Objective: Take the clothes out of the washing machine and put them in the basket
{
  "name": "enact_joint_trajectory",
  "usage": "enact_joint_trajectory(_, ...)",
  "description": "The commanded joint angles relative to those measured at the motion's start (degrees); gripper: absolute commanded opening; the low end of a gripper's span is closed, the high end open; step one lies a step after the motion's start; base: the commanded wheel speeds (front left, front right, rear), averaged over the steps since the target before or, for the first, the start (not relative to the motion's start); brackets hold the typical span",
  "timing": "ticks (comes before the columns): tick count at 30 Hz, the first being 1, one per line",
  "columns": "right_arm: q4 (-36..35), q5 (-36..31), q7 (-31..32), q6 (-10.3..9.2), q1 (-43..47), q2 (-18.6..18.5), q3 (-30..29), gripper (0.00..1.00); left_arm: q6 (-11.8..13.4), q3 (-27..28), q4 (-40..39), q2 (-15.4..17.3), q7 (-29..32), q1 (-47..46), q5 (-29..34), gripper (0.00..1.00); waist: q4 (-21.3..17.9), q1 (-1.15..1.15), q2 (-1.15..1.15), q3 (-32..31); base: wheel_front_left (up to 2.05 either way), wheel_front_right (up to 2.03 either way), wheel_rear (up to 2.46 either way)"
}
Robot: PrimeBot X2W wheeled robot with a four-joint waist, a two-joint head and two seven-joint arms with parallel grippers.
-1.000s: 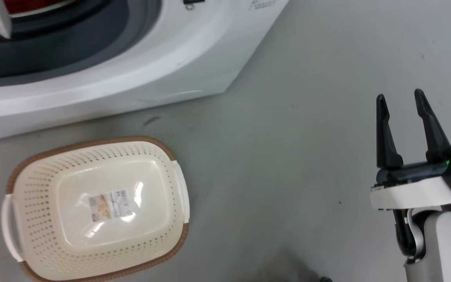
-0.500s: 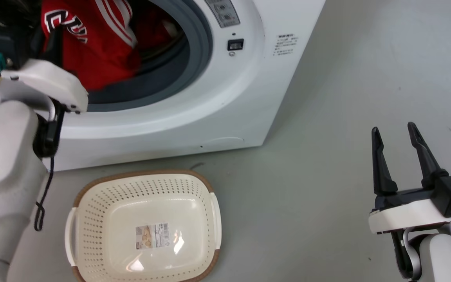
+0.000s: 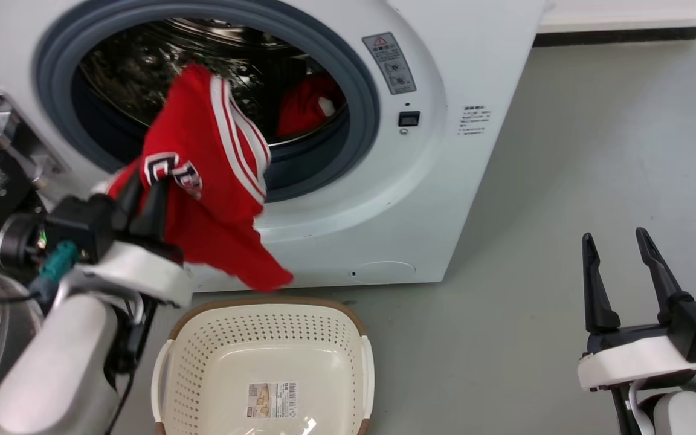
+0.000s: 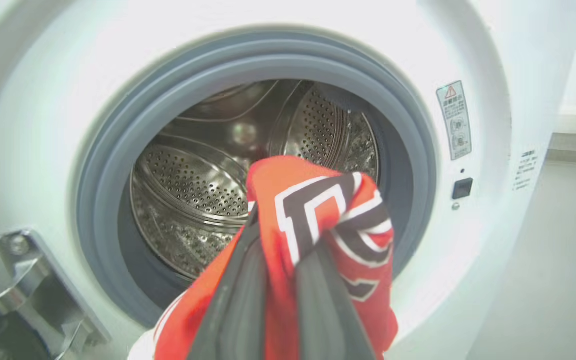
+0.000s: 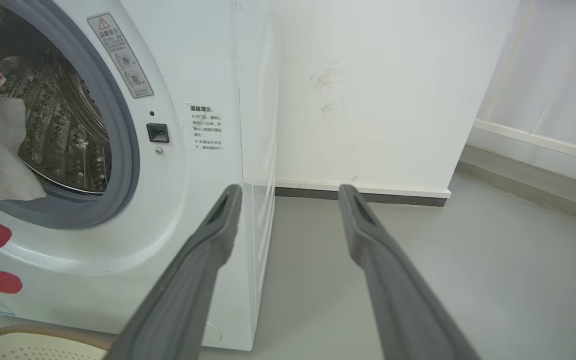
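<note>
Bottom centre, your basket (image 3: 269, 302) sits on the floor. Lower right, your right gripper (image 3: 614, 238) has its jaws apart and holds nothing. Middle left, your left gripper (image 3: 145, 193) pinches a red jersey (image 3: 209, 181) that dangles above the basket's far rim, in front of the washing machine (image 3: 444, 151). Another red garment (image 3: 306, 103) lies in the drum.

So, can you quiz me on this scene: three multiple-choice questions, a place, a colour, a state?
1. Where is the basket? A) on a shelf B) on a table C) on the floor before the machine
2. The jersey in the left tool is mostly: A) blue B) red C) green
3. The right tool is: A) open, empty B) shut on a jersey C) shut on the basket
C: it sits on the floor by the machine. B: red with white stripes. A: fingers apart, nothing between.
</note>
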Motion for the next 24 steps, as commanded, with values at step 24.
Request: enact_joint_trajectory(24,-3.9,-3.6,-0.1,-0.04,-5.0,0.0,0.2,1.0,-4.6,-5.7,27.5,-8.1,-0.2,0.7,0.6,0.0,0.2,0.01,0.0,18.9,0.0,0.0,0.0)
